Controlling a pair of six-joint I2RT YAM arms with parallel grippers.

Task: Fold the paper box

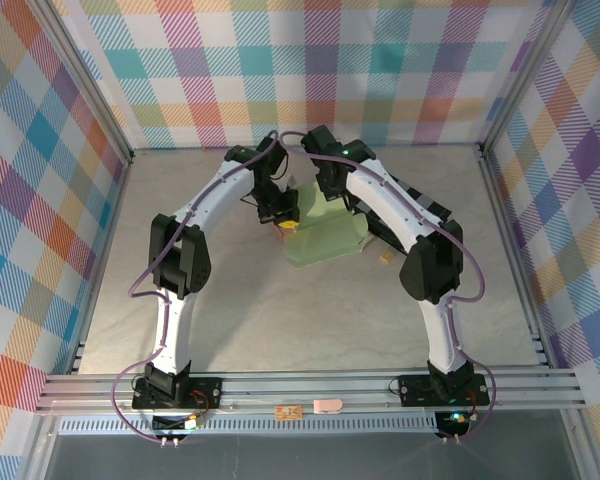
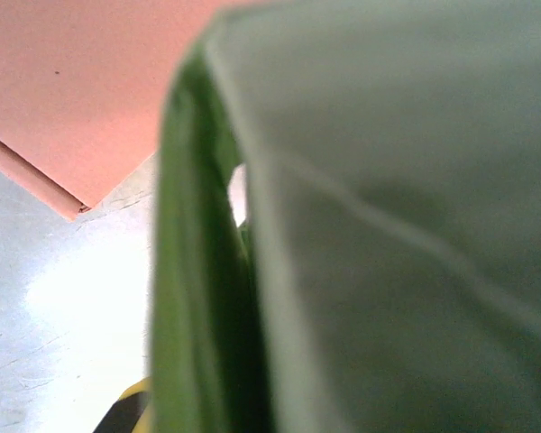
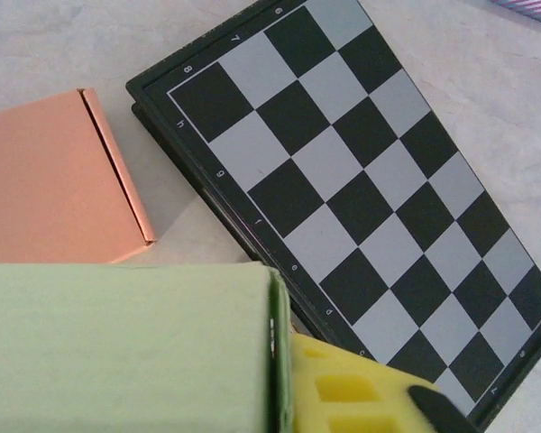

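At left of the grey surface (image 1: 240, 320), within plaid walls (image 1: 40, 150): left arm (image 1: 195, 215), white and black, arching inward from the near rail (image 1: 310, 385).

At its end, left claw (image 1: 283, 214): held up at the far left corner of the paper box (image 1: 330, 242), touching it. A yellow fingertip (image 1: 291, 228) shows against the green edge. From its wrist camera the green paper is close and blurred, with a doubled edge. Clamped or parted cannot be told.

Beyond the green paper, salmon card box (image 2: 72, 90): flat on the surface.

At centre, paper box: pale green, raised between the two claws.

Further right, right claw (image 1: 332, 190): held up at the far edge of the paper box. One yellow finger pad (image 3: 343, 397), black-tipped, lies against the box's side. The other finger is hidden, so its grip cannot be told.

Under the right arm (image 1: 405, 215), chessboard (image 3: 361, 198): black-framed, flat on the surface, just beside the paper box and the salmon card box.

Right of centre, small tan scrap (image 1: 385, 258): near the paper box, apart from it.
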